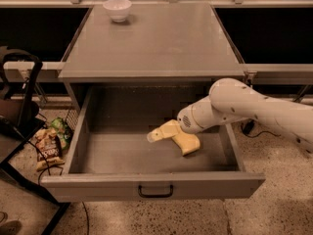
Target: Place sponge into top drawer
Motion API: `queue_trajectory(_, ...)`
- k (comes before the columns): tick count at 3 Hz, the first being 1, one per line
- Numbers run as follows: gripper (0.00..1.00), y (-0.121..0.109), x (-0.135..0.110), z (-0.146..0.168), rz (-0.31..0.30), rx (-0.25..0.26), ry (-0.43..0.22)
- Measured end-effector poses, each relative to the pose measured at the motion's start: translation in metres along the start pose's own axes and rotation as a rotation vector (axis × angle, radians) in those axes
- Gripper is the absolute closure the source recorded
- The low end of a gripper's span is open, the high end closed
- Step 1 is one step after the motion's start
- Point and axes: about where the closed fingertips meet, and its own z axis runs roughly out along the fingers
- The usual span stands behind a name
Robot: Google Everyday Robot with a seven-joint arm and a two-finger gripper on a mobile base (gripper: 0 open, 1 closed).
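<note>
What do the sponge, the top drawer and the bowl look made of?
Sponge: soft pale-yellow foam, matte, by the gripper inside the drawer. Top drawer: grey painted metal or laminate, flat sheen; unclear which. Bowl: glossy white, likely ceramic.

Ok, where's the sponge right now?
In the camera view, the sponge is inside the open top drawer, right of centre, right at the gripper, which reaches in over the drawer's right wall.

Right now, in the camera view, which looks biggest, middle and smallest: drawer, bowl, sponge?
1. Drawer, by far.
2. Bowl and sponge look about alike. The bowl sits farther back, so I won't rank them.
The gripper is inside the drawer, right by the sponge.
</note>
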Motion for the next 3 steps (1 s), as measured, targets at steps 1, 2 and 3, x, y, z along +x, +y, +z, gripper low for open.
queue_trajectory(1,0.0,0.01,-0.011,-0.028,-0.03,0.032,-0.024)
queue_trajectory(2,0.0,0.031,-0.026,-0.085,-0.109,0.079,-0.034)
queue_trajectory(3,0.0,0.042,-0.041,-0.13,-0.181,0.114,0.003)
